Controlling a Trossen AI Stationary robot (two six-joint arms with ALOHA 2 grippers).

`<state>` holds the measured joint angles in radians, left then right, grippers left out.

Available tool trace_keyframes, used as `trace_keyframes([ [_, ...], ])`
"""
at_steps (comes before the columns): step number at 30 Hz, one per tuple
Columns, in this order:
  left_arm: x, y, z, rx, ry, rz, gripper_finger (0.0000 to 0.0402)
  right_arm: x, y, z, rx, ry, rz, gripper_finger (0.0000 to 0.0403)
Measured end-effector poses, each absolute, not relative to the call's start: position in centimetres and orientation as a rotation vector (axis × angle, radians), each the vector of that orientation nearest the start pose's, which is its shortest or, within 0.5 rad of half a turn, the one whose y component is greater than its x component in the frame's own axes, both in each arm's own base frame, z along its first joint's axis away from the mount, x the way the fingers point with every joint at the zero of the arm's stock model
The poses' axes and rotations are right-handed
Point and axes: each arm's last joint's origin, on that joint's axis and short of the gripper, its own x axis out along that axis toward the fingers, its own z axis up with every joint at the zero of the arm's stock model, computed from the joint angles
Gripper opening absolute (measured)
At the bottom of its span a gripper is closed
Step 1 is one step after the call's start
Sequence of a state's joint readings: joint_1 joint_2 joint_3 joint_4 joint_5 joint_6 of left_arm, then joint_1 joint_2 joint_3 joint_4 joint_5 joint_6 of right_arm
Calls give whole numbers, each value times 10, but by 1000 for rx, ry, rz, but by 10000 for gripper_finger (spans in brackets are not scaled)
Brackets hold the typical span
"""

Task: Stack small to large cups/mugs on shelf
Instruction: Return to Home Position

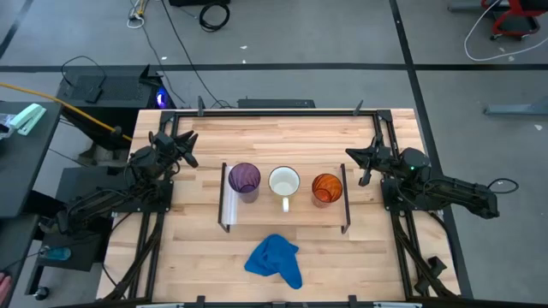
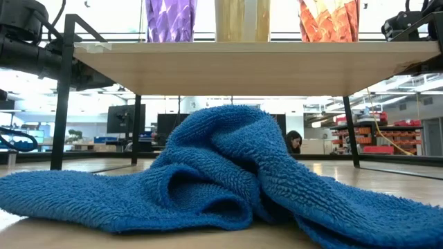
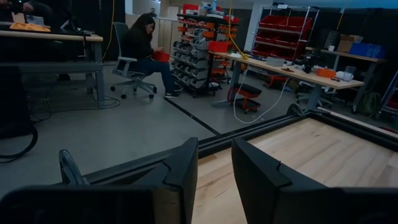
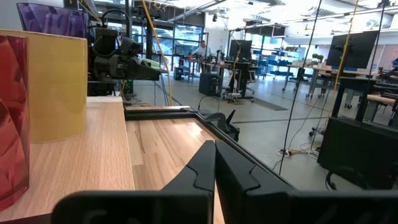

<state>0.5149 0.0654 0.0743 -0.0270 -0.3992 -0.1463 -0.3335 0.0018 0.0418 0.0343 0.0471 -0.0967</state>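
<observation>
the three vessels stand in a row on the shelf [image 1: 257,216]: the purple cup [image 1: 244,178] toward 9 o'clock, the white mug [image 1: 284,182] in the middle with its handle pointing to 6 o'clock, and the orange cup [image 1: 326,187] toward 3 o'clock. the blue cloth [image 1: 276,260] lies at the shelf's 6 o'clock. the left gripper [image 3: 214,146] sits off the shelf's 10 o'clock, fingers slightly parted, empty. the right gripper [image 4: 215,144] sits at 3 o'clock, fingers pressed together, empty.
</observation>
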Motion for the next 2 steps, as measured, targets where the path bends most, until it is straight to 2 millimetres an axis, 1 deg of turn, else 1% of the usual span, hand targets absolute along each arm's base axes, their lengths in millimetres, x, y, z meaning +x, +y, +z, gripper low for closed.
trace_keyframes([
  [2, 78, 57, 181, -137, -48, 913, 107, 89, -32, 181, -106, -55, -384, 14],
])
